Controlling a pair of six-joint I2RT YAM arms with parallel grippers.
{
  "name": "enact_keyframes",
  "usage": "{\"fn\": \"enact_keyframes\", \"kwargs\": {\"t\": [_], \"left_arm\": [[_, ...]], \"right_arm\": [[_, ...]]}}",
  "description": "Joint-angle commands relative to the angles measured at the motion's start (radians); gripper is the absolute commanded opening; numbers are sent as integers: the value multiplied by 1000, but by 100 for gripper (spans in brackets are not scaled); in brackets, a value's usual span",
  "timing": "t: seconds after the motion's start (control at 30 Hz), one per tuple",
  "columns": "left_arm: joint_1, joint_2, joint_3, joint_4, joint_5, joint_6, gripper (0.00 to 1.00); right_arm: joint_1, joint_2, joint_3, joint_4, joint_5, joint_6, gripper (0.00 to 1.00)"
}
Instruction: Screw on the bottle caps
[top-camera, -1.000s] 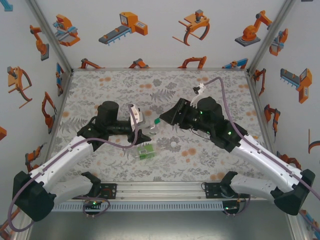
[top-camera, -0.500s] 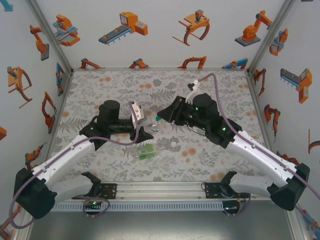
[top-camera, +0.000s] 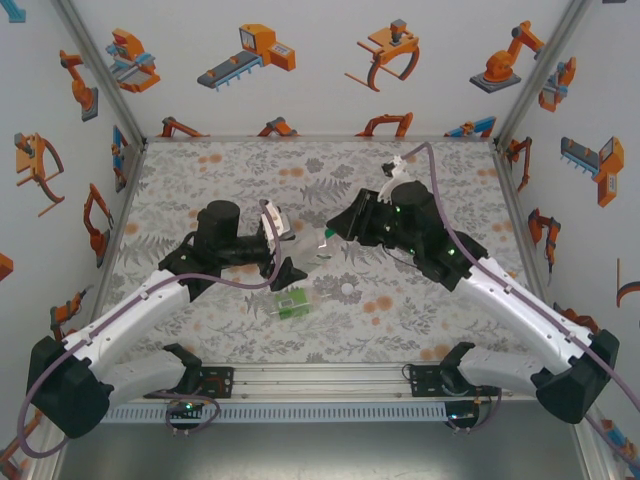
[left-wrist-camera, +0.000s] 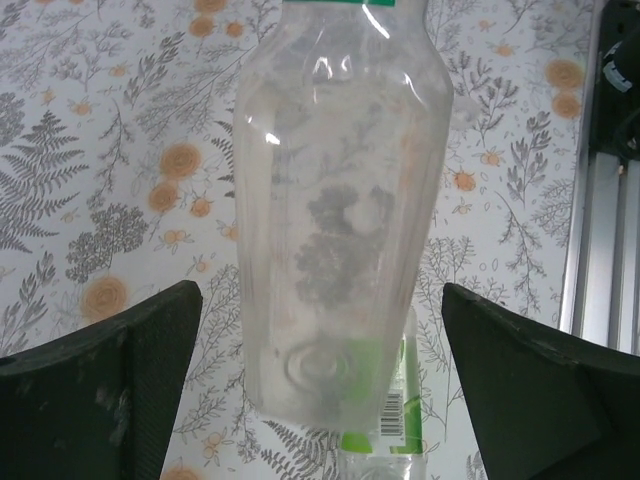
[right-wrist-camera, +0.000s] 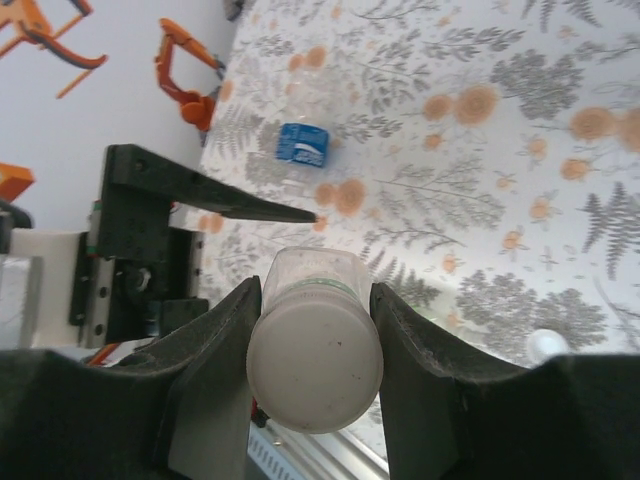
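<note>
Clear bottle (left-wrist-camera: 335, 230) lies base-first between the left gripper's (left-wrist-camera: 320, 300) released jaws, touching neither, its long axis running to the right gripper (right-wrist-camera: 315, 300), jaws clenched on the white cap (right-wrist-camera: 315, 375).

Cap (top-camera: 348, 290) right of lying bottle (top-camera: 292, 303), on table (top-camera: 200, 170)
</note>
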Motion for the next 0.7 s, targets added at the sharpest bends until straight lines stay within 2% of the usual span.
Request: {"fn": "enact_keyframes", "kwargs": {"t": [0.0, 0.17, 0.27, 0.53, 0.67], "left_arm": [[2, -5, 17, -37, -47, -9, 97], [13, 16, 35, -51, -211, -83, 97], [27, 31, 38, -11, -264, -167, 97], [30, 45, -87, 288, -374, -294, 97], [30, 69, -115, 332, -406, -336, 97]], "right_arm": [[-42, 19, 61, -64, 13, -107, 31], [-134, 74, 122, -156, 29, -233, 31], [-181, 126, 178, -217, 63, -333, 31], [-261, 220, 277, -245, 51, -452, 31], [-278, 246, 306, -254, 62, -475, 31]]}}
